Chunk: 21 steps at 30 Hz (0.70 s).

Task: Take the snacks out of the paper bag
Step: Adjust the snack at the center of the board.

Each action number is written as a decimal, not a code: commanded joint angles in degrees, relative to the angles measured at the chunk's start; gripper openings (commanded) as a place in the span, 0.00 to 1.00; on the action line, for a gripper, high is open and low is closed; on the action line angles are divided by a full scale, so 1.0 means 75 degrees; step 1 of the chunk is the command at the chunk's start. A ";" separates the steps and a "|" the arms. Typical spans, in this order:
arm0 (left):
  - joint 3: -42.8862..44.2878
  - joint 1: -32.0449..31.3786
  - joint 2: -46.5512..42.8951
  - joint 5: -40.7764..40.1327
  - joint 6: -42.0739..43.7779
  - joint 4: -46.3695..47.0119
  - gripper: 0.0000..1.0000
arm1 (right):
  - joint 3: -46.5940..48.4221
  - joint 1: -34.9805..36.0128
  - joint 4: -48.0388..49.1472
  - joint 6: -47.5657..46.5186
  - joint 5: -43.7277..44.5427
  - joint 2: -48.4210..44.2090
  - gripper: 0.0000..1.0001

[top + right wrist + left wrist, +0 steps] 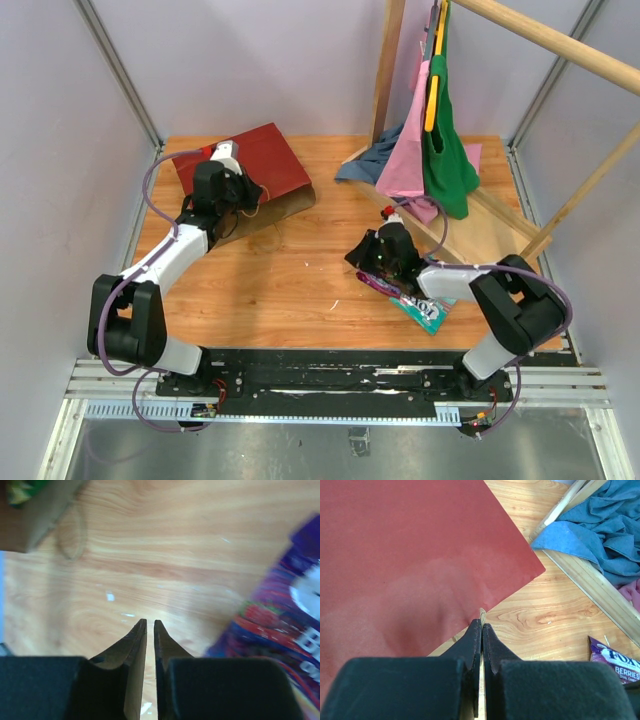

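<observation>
Overhead, the paper bag (255, 165) is seen held up at far left. Its string handle is pinched by the fully closed left gripper (481, 626). The right gripper (150, 623), nearly closed, holds nothing beside a purple snack packet (280, 630).

bag (410, 565): matt red paper | table (290, 280): smooth varnished wood | packet (280, 630): glossy purple | garments (440, 150): soft cloth

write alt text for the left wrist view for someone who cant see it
The left gripper, jaws shut, pinches the string handle of the dark red paper bag, which fills most of the view above a wooden table. A blue cloth lies at upper right, and a purple snack packet peeks in at lower right.
</observation>
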 commanded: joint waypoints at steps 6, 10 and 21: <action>0.0113 0.0046 -0.0211 -0.0099 0.0188 0.0100 0.01 | -0.0447 -0.1052 0.2348 0.0163 -0.1701 -0.0810 0.02; 0.0112 0.0041 -0.0198 -0.0057 0.0201 0.0132 0.01 | -0.1019 -0.1680 0.4680 0.1563 -0.2574 0.0701 0.01; 0.0069 0.0032 -0.0294 -0.0138 0.0307 0.0089 0.00 | -0.1301 -0.1973 0.8010 0.2899 -0.3408 0.4023 0.01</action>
